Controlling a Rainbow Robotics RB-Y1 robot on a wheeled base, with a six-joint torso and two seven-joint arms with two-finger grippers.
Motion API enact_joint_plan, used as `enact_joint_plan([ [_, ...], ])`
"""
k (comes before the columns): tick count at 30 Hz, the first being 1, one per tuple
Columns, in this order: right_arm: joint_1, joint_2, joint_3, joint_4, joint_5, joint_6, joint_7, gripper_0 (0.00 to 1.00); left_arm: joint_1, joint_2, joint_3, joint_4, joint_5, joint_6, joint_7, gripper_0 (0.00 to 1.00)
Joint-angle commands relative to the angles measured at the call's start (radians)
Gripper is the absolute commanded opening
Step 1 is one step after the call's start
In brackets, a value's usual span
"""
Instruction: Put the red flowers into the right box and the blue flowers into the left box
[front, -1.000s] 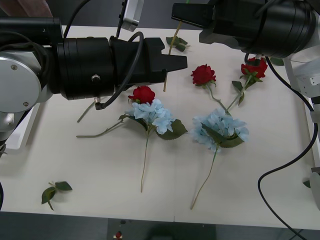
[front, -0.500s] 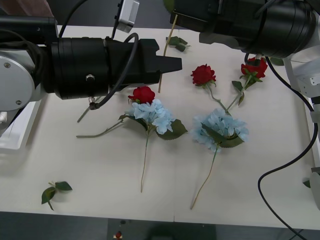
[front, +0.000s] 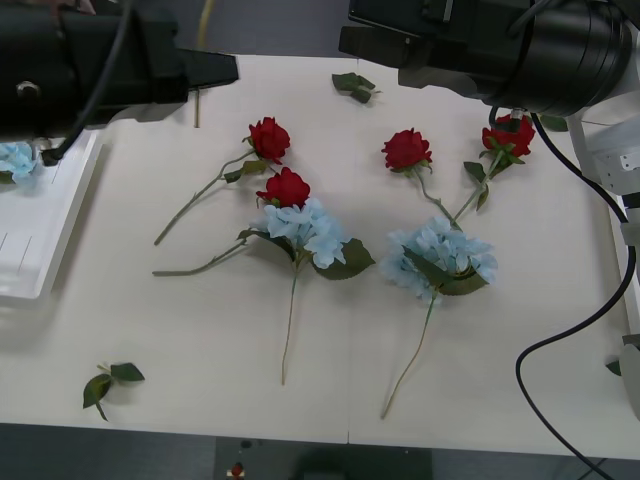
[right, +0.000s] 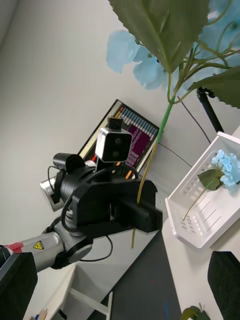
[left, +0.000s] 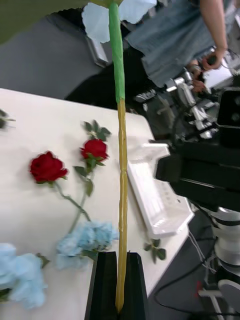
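Gripping blue flower stem (left: 121, 200): left claw (left: 119, 280).

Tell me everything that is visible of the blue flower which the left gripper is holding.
The held blue flower is an artificial hydrangea. Its long, thin stem looks yellowish in the lower part and green in the upper part. It ends in pale-blue petals with big green leaves that have toothed edges. The left gripper pinches the lower end of the stem between its black fingers and holds the flower in the air.
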Motion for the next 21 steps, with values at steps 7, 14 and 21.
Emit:
enact_joint_plan([
  [7,0.000,-0.019,-0.021,-0.008,0.009,-0.002,-0.021,1.00,0.373,0.216,0.313,0.013,-0.014,-0.005,-0.039,0.00],
  [14,0.004,-0.082,-0.016,-0.008,0.050,0.003,-0.073,1.00,0.546,0.238,0.435,0.168,-0.020,-0.004,-0.210,0.00],
  [21,0.004,-0.155,-0.013,-0.008,0.136,0.064,-0.296,1.00,0.620,0.236,0.468,0.366,-0.035,-0.004,-0.379,0.00],
])
